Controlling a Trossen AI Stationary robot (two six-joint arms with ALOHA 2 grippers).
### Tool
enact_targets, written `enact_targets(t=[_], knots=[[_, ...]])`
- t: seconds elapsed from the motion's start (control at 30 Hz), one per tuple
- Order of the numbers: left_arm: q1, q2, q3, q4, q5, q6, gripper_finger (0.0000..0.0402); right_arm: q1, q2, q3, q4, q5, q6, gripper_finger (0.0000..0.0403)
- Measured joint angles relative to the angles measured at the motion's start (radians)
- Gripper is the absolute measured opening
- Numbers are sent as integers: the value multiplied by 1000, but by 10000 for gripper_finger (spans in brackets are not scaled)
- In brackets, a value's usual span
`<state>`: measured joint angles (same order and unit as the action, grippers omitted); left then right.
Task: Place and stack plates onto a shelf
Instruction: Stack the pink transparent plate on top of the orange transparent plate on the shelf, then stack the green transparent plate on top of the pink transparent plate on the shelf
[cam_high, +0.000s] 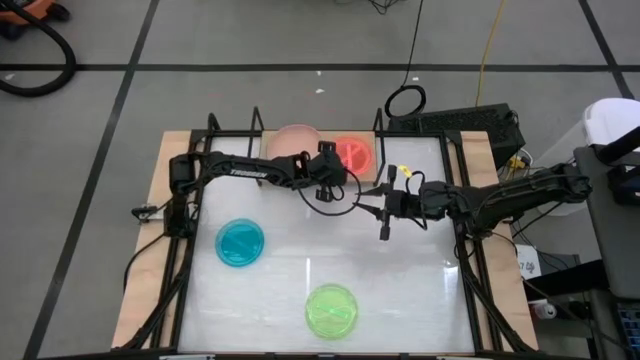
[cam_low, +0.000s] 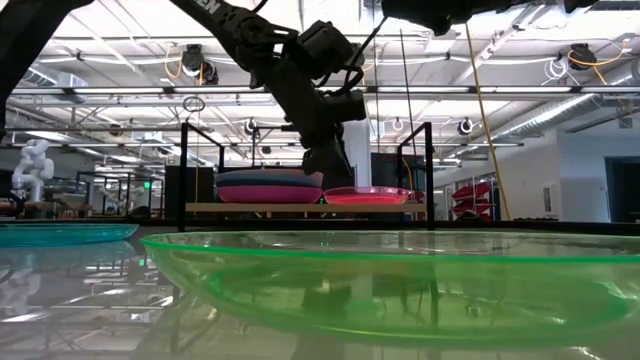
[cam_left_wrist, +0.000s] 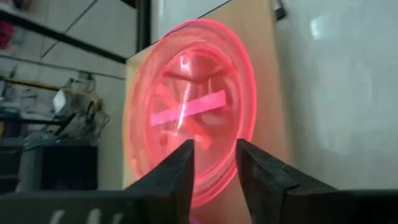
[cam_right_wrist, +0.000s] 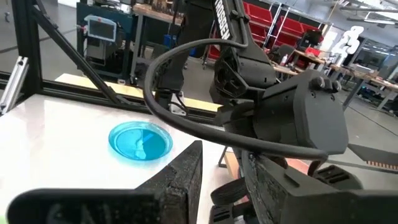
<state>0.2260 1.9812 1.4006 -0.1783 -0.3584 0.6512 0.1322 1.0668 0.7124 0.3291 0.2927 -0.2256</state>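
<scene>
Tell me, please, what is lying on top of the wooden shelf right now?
The shelf carries a stack of large plates topped by salmon pink, and beside it a small hot pink plate. The stack's lower plates are mostly hidden.

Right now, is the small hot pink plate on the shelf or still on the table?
On the shelf. The hot pink plate lies flat on the wooden shelf, beside the stack of larger plates; the left hand is above its edge.

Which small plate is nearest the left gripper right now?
The hot pink plate on the shelf, right beside the left gripper. The teal plate and lime green plate lie farther off on the table.
</scene>
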Motion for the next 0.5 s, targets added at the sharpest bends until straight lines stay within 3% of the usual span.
enact_targets(t=[0.23, 0.5], knots=[[-20, -42, -2, -34, -169, 1, 180, 0, 0, 0, -6, 0, 0, 95], [-52, -340, -1, -209, -210, -156, 163, 1, 0, 1, -42, -2, 5, 95]])
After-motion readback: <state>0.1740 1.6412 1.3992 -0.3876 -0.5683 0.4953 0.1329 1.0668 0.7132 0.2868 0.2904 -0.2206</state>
